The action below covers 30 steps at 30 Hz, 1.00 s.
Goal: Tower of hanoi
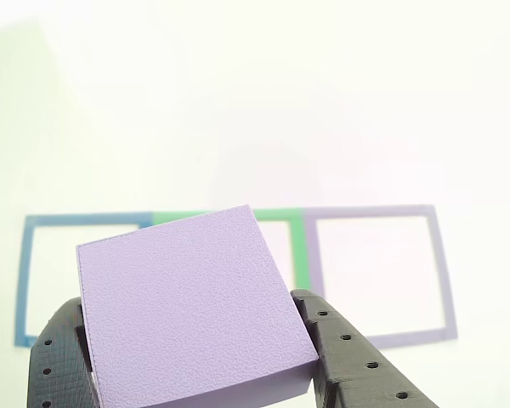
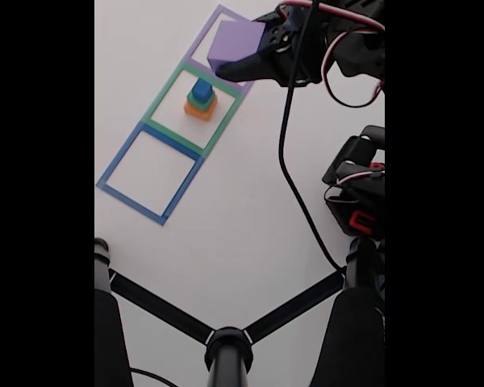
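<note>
While the purple block (image 1: 191, 310) sat clamped in my end effector (image 2: 240, 66) above the purple outline (image 2: 220, 16), I judged I should lower it level and centred, clear of the stack (image 2: 201, 99) in the green outline (image 2: 165, 97) on the bench (image 2: 242, 218).

My wrist-side picture is washed out, the table (image 1: 255, 102) nearly blown white; taped outlines (image 1: 370, 272) look pale and soft; the fixed view is evenly lit, shadows faint, black bars flanking it.
</note>
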Tool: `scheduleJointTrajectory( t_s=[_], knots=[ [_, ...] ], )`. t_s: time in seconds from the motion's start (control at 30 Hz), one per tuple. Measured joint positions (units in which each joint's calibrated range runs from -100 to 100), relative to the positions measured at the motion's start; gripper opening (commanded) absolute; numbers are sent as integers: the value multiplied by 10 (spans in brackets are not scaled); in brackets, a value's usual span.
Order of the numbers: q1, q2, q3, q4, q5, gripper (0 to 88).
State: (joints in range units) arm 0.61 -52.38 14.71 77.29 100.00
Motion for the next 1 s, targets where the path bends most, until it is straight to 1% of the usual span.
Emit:
scheduleJointTrajectory(
  t_s=[0.2, 0.4, 0.5, 0.67, 0.83, 1.0],
  knots=[
    [-70, -18, 27, 1, 0, 228],
    [-118, -20, 62, -1, 0, 233],
    [-135, -23, 111, -26, 0, 237],
    [-171, -27, 217, -124, 0, 237],
    [-186, -27, 309, -208, -6, 237],
    [-201, -24, 427, -345, 0, 238]
  ],
)
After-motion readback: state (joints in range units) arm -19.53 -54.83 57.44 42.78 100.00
